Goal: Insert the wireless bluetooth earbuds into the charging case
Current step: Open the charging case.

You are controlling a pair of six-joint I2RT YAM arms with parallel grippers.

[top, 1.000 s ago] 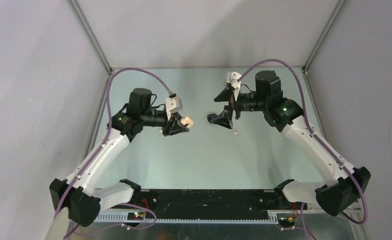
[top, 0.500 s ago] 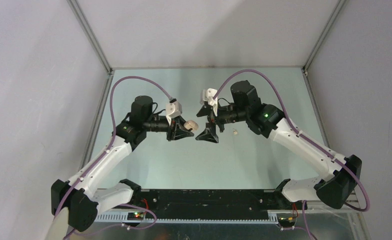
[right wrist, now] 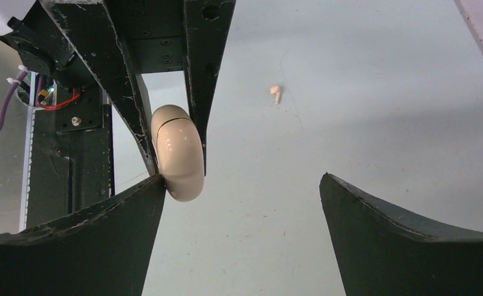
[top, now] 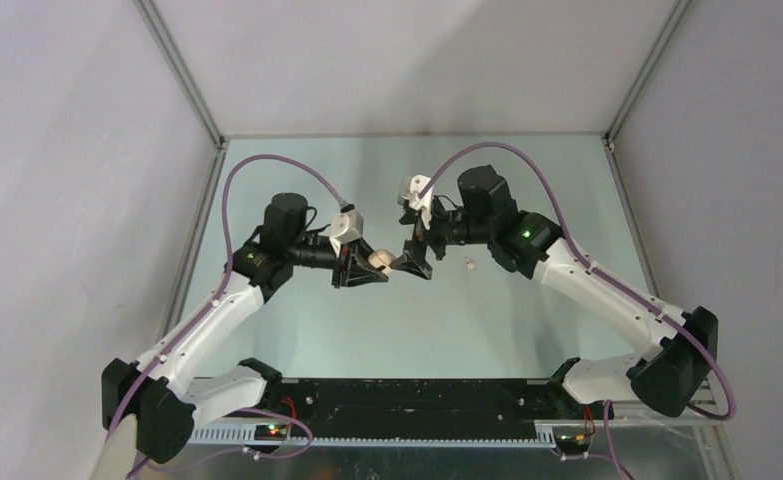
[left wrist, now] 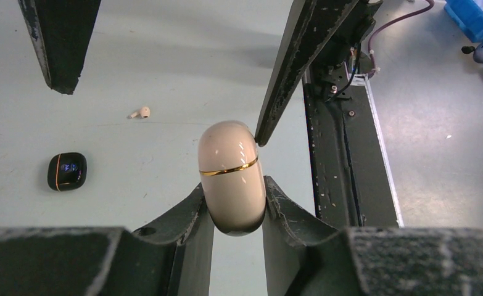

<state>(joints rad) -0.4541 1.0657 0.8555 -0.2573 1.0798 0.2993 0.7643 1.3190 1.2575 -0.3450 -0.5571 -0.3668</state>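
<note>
The charging case [left wrist: 231, 179] is a beige pebble with a gold seam line, closed. My left gripper [left wrist: 232, 185] is shut on its lower half and holds it above the table [top: 297, 310]. It also shows in the top view [top: 378, 260] and the right wrist view [right wrist: 177, 152]. My right gripper [right wrist: 242, 179] is open, facing the left one; its left fingertip [right wrist: 155, 185] touches the case's free end. One cream earbud [right wrist: 276, 93] lies on the table, also in the left wrist view [left wrist: 141, 112] and top view [top: 470, 266]. A small black rounded piece [left wrist: 66, 171] with an orange line lies nearby.
The black base rail [top: 387, 395] runs along the near edge, seen also in the left wrist view [left wrist: 343, 154]. Grey walls and metal frame posts [top: 182, 75] enclose the table on three sides. A blue object [left wrist: 479, 18] lies beyond the rail.
My right arm has swung left and down until its open jaws reach the case. My left gripper has shifted slightly right and nearer with the case.
</note>
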